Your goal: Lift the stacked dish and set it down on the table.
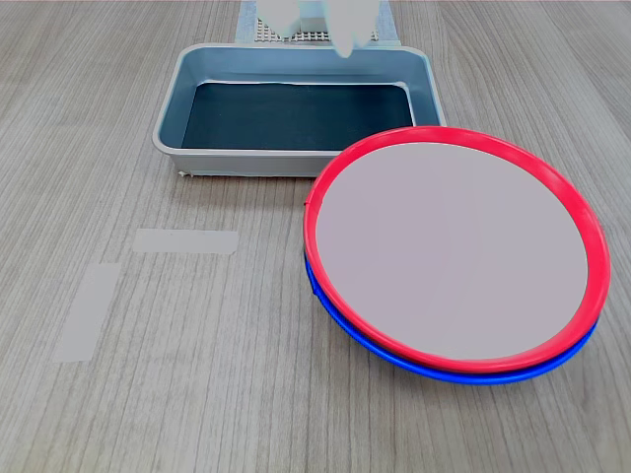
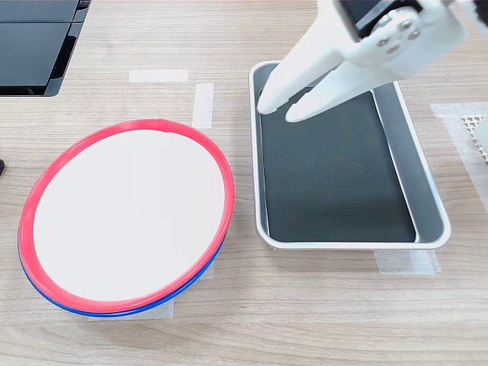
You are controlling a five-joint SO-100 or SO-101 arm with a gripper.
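white hand [image 2: 278, 109] hangs above the grey tray [image 2: 427, 183], fingers slightly parted, empty, apart from the red-rimmed dish [image 2: 130, 217].

Place: lab or office test bench, not a home.
Surface: wood-grain laminate table [image 1: 118, 414], bare, office-desk look.
Marks: pale tape strips [image 1: 185, 240] on the top, like placement guides.
Rig: white robot arm [image 2: 396, 30] over a grey metal tray [image 2: 431, 200].
Edge: dark flat device [image 2: 34, 46] at the second exterior view's top left; white perforated panel [image 2: 476, 130] at the second exterior view's right.
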